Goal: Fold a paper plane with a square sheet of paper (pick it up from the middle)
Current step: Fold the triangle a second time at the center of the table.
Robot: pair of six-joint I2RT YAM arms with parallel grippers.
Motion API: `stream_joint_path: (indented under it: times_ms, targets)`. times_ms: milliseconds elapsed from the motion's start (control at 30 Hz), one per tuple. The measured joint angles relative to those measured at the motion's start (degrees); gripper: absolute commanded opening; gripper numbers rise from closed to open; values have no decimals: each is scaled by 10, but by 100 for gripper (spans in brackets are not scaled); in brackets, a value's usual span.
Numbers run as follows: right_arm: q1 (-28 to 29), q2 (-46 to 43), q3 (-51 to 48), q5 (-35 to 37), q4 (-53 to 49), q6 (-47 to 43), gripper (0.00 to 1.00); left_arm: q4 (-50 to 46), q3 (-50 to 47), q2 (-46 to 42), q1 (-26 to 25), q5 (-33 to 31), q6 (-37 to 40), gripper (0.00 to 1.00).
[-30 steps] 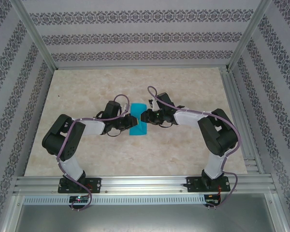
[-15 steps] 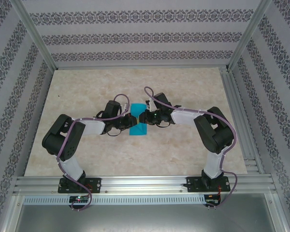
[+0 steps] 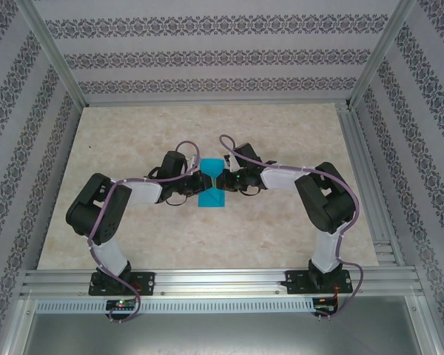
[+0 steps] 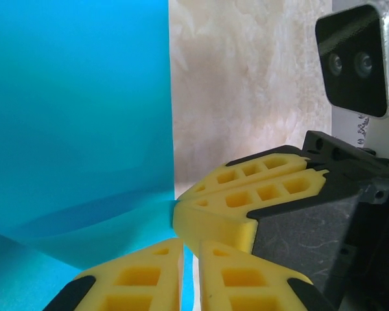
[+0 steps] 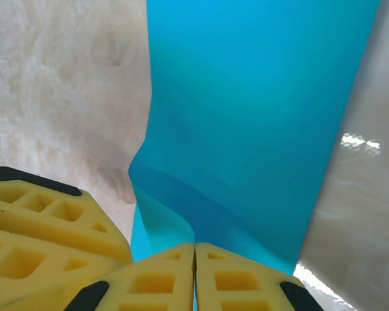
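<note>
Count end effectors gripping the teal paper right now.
1. The left end effector is at the teal paper's left side, the right end effector pinches it from its right. Only the right one is closed on it, the two nearly touching mid-sheet.

My left end effector [image 3: 205, 180] and right end effector [image 3: 220, 180] meet tip to tip over the middle of the sheet of paper [image 3: 210, 198], only the right one pinched on it. Their yellow fingers [image 4: 259, 188] crowd together there, so nothing can pass between them. My two bent arms bar the near side of the sheet like a gate, elbows thrown wide to left and right. Beyond them the bench [image 3: 133, 133] lies open on the far side and on both flanks, bounded by the patterned walls [image 3: 207, 59], the slanting frame posts [image 3: 57, 63] and the metal rail [image 3: 364, 185] along the right edge.
</note>
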Motion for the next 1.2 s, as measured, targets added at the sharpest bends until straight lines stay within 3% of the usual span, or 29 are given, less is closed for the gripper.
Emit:
stream_joint_path:
  times_ms: [1200]
  targets:
    - [-1,19,9,61,-19,-16,11,-17,35,48,-5,2,13,14]
